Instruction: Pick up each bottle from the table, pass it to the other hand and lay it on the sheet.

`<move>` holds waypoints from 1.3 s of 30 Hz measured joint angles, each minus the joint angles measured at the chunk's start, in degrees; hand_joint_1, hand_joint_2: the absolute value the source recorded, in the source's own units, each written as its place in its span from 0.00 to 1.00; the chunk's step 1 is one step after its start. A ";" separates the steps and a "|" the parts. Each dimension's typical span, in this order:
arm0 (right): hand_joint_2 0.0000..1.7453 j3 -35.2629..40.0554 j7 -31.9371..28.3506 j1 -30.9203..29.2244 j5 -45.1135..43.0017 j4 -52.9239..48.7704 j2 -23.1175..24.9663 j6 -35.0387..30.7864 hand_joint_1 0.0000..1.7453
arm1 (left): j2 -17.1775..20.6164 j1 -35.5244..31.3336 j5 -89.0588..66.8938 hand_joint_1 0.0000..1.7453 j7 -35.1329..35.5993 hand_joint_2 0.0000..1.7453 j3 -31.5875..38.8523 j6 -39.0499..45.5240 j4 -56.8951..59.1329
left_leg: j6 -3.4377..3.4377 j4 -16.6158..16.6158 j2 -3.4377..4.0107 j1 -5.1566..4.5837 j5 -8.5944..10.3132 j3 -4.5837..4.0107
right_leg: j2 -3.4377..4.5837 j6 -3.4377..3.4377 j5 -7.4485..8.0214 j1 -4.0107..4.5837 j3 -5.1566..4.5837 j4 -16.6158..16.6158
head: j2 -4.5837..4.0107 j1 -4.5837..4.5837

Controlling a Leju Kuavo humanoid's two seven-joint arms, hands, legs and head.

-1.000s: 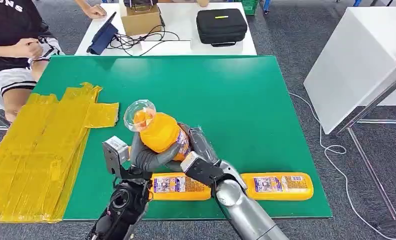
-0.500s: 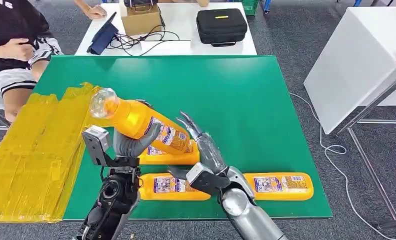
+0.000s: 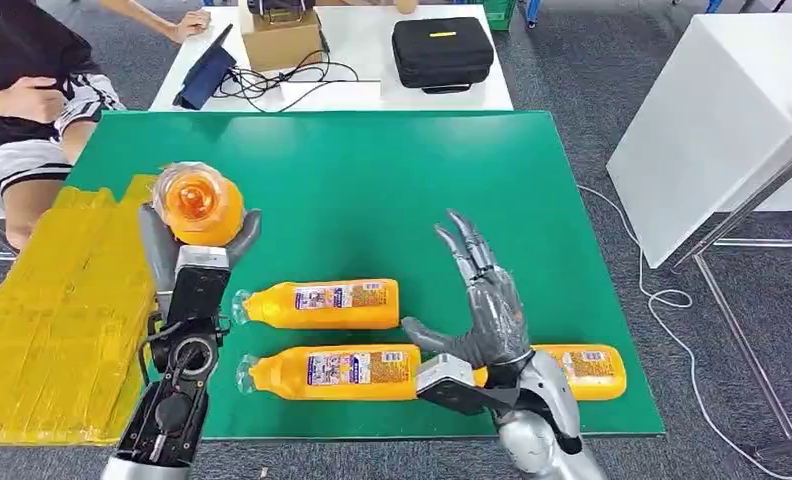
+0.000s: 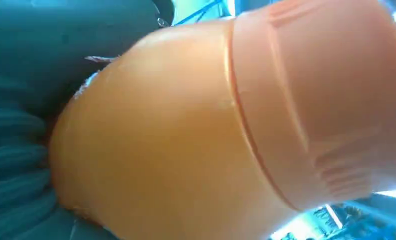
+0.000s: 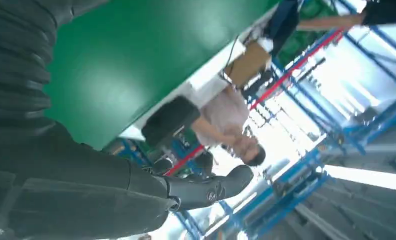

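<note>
My left hand [image 3: 187, 250] grips an orange bottle [image 3: 197, 203], held up over the left part of the green table with its end toward my head camera. Up close in the left wrist view the same orange bottle [image 4: 226, 130] sits against the palm. My right hand [image 3: 484, 300] is raised over the table's front right, fingers spread, holding nothing. Three more orange bottles lie on the table: one [image 3: 317, 304] in the middle, one [image 3: 327, 371] nearer the front edge, one [image 3: 582, 368] partly behind my right hand. The yellow sheet [image 3: 57, 300] covers the table's left end.
A person [image 3: 27, 90] sits at the far left corner. Behind the green table [image 3: 392, 170] stands a white table with a black case [image 3: 442, 50], a cardboard box [image 3: 280, 38] and cables. A white cabinet [image 3: 712, 120] stands to the right.
My left hand has carried the bottle left, toward the sheet, and turned its end toward the camera. My right hand has let go, drawn back right and spread its fingers.
</note>
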 measured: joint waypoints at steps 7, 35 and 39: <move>1.00 -2.75 1.51 1.92 -0.36 -4.52 -1.53 2.98 0.00 | 2.44 -4.63 -28.22 1.00 8.24 1.00 0.02 -1.16 4.99 | -0.01 0.00 -0.11 0.00 0.03 0.01 | -0.15 0.00 0.00 0.00 0.03 0.00 | 0.00 0.00; 1.00 -12.33 -7.48 7.17 -13.42 -6.40 -4.65 14.62 0.00 | 20.26 -31.55 -56.06 1.00 24.42 1.00 -7.37 -14.43 58.30 | -0.06 0.00 0.12 0.05 0.03 -0.02 | 0.10 -0.04 0.00 0.05 -0.07 0.04 | 0.00 0.02; 1.00 -12.30 -7.48 7.60 -12.74 -6.33 -4.44 14.64 0.00 | 21.68 -32.43 -54.90 1.00 27.12 1.00 -7.15 -19.81 61.68 | -0.07 -0.01 0.12 0.08 0.03 -0.02 | 0.10 -0.04 0.00 0.05 -0.05 0.05 | 0.00 0.02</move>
